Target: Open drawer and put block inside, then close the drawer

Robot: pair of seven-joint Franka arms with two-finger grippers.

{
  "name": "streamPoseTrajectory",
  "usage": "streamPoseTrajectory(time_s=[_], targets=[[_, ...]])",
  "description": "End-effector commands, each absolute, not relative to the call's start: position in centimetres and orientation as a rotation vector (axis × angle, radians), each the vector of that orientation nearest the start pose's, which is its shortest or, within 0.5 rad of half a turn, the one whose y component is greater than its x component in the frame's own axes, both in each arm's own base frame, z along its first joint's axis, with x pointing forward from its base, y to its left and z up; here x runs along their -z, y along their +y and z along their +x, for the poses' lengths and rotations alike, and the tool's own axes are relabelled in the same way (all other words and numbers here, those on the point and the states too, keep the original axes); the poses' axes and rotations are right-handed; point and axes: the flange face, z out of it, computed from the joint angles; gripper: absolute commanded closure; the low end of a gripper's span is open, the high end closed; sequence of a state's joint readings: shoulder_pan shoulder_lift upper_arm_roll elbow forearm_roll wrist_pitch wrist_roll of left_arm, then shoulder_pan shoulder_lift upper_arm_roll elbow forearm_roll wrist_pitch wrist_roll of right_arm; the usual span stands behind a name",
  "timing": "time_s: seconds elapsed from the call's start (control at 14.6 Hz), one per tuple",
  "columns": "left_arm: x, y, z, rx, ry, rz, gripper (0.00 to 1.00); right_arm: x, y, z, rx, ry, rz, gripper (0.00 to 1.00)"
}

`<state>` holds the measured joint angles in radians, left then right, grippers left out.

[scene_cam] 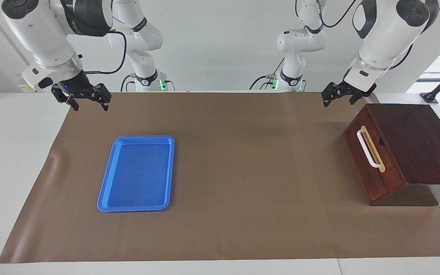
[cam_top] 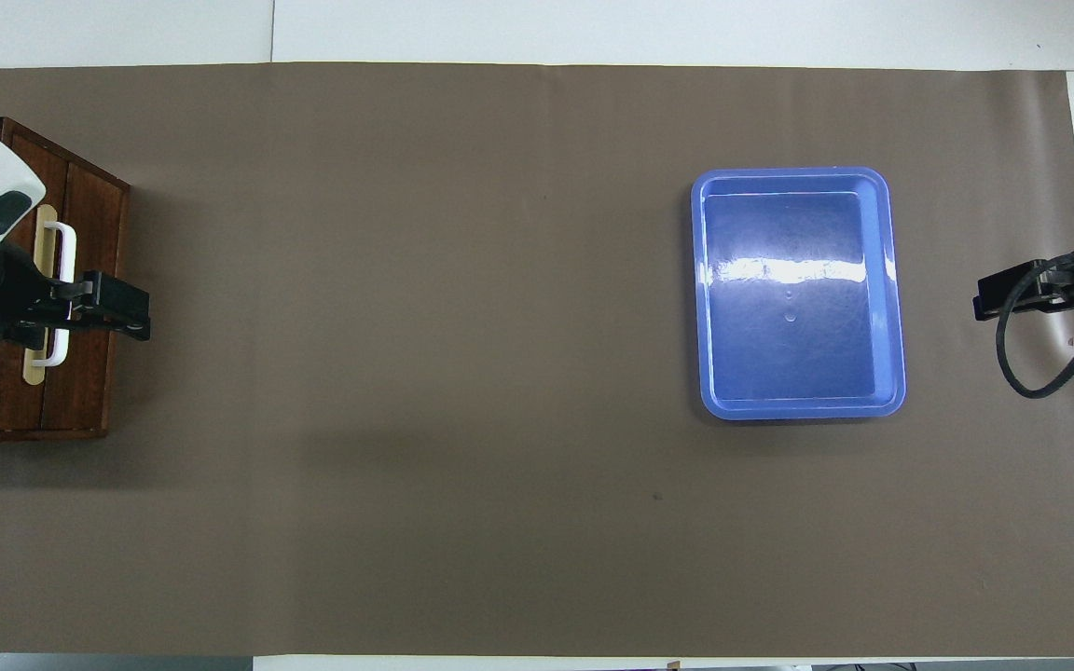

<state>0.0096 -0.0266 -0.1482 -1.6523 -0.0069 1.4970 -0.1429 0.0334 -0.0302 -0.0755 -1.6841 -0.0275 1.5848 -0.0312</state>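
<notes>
The drawer [scene_cam: 372, 164] is shut in its dark wooden box [scene_cam: 418, 141] at the left arm's end of the table, its white bar handle [scene_cam: 369, 149] facing the table's middle. The same drawer front [cam_top: 89, 280] and handle [cam_top: 60, 280] show in the overhead view. My left gripper [scene_cam: 338, 102] hangs open and empty in the air, above the mat beside the box's corner nearest the robots; from overhead the left gripper [cam_top: 131, 309] overlaps the handle. My right gripper [scene_cam: 90, 106] waits open and empty over the mat's edge at the right arm's end, also seen as right gripper [cam_top: 989, 300]. The block is out of view.
An empty blue tray [scene_cam: 105, 183] lies on the brown mat [scene_cam: 243, 172] toward the right arm's end; the same tray [cam_top: 887, 280] shows from overhead. White tabletop borders the mat on all sides.
</notes>
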Motion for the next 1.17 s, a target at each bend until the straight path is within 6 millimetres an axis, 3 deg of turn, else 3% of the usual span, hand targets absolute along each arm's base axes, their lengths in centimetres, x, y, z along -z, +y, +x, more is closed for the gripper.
streamPoseTrajectory(time_s=[0.0, 1.1], targets=[[-60.2, -7.5, 52.2, -0.193, 0.014, -3.136, 0.0, -59.1, -3.0, 53.8, -0.085, 0.034, -3.181, 0.0], [-60.3, -6.5, 53.1, -0.119, -0.005, -3.128, 0.0, -59.1, -2.8, 53.8, -0.083, 0.032, -3.181, 0.0]])
